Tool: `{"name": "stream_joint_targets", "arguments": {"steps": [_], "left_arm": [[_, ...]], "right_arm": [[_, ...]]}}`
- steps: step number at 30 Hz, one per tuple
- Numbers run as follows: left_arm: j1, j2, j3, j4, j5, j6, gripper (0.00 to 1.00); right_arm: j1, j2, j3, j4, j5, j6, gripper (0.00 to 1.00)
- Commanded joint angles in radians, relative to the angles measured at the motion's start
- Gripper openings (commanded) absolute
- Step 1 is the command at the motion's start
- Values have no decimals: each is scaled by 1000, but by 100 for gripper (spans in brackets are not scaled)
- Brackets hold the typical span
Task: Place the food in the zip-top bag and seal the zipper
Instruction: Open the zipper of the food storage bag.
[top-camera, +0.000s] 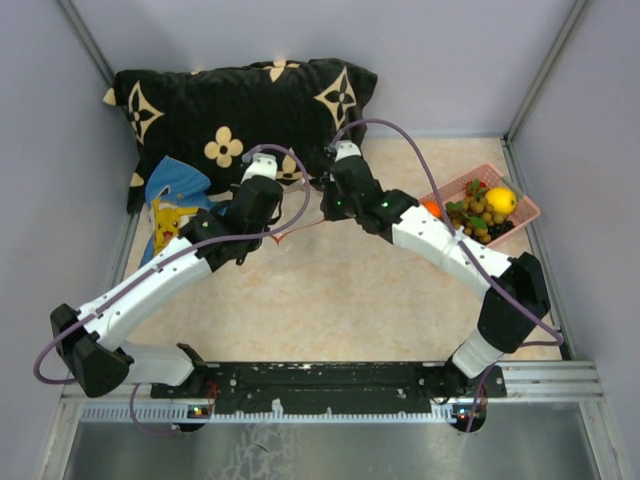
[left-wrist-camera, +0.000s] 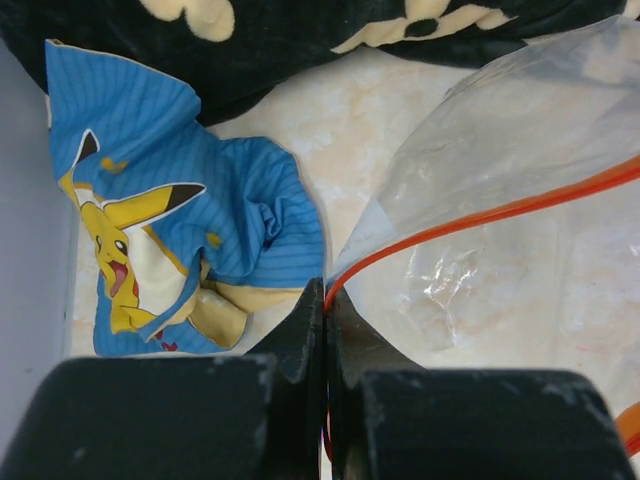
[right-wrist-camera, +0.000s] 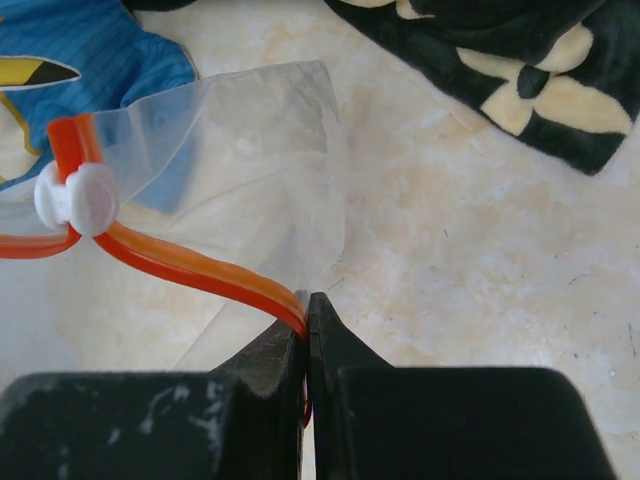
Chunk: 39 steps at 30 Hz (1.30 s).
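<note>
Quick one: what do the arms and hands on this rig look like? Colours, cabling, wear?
The left arm and right arm have white link shells with black joints and bases, each trailing a loose mauve cable. The left hand and right hand are black, with two wedge-tipped fingers; their housings show pale scuffs.

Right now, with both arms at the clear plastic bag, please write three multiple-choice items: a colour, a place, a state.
1. What colour is the small plastic slider on the orange-red zipper strip of the clear crinkly plastic bag? A white; B black; C green.
2. Where is the toy food? A inside the bag; B in the pink plastic basket; C on a metal shelf.
3. How does the right gripper stand? A wide open; B shut on the zipper strip; C shut on a spoon.
Answers: 1 A, it shows white in the right wrist view. 2 B, the fruits lie in the basket. 3 B, the jaws meet on the strip.
</note>
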Motion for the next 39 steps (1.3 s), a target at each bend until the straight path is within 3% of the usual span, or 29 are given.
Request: {"name": "stream_joint_targets", "arguments": {"steps": [1, 8, 12, 16, 22, 29, 39], "left_arm": [[2, -17, 7, 0, 53, -31, 0], [0, -20, 15, 47, 223, -91, 0], [0, -8, 21, 47, 246, -109, 0], [0, -1, 28, 51, 247, -113, 0], [0, 2, 45, 31, 167, -92, 0], [0, -42, 60, -27, 18, -20, 0], [2, -69, 12, -55, -151, 50, 0]], "right_arm": [[7, -9, 9, -15, -68, -1, 4], [7, 22, -5, 94, -155, 62, 30], [7, 60, 38, 104, -177, 70, 45], [7, 112, 85, 105, -188, 78, 53], [7, 165, 168, -1, -138, 52, 52], [7, 199, 214, 5, -209, 35, 34], [8, 228, 185, -42, -218, 6, 32]]}}
